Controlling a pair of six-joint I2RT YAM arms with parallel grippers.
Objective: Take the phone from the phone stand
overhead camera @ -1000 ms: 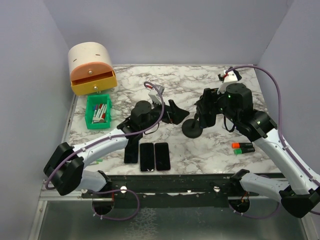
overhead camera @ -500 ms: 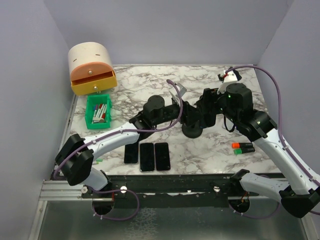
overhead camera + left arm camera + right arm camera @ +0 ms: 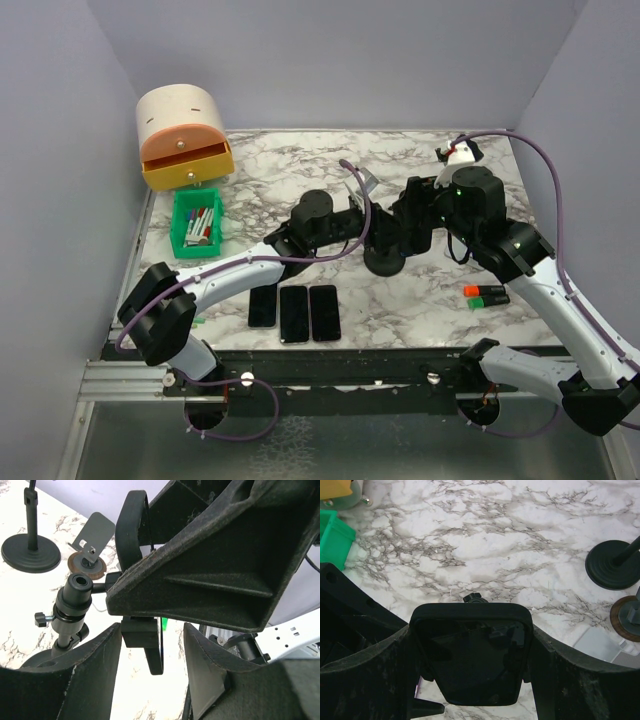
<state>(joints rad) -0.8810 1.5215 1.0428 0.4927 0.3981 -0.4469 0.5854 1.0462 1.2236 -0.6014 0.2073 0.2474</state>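
Since a second ago the left arm has swung away from the three spare phones (image 3: 295, 313) and over to the phone stand (image 3: 385, 260), and its tool has been closing. The right arm has not moved.

Closest to the arms, in front of the stand, the three spare phones lie flat in a row on the table (image 3: 300, 165), which has a white and grey marble look. They are thin, black and shiny. To the right of the stand lie two markers (image 3: 485, 293), one red and one green.

At the stand, the left tool (image 3: 152, 626) is half shut around a small black block (image 3: 140, 632) on the stand's neck. A gap shows on one side, so it is not squeezing yet. The right tool (image 3: 472, 635) grips the phone (image 3: 470, 665), with one finger on each long edge. The phone sits up on top of the stand.

I think the left tool should finish its squeeze first, so the stand does not tip. Then the right tool can pull the phone straight out, slowly and with no twist. The glass looks smooth and slippery. The fingers look rough and grippy, which should help.

Left of the stand and farther back is a green plastic bin (image 3: 197, 250) of pens. Behind it is a round-topped cream box (image 3: 180, 120) with an orange drawer.
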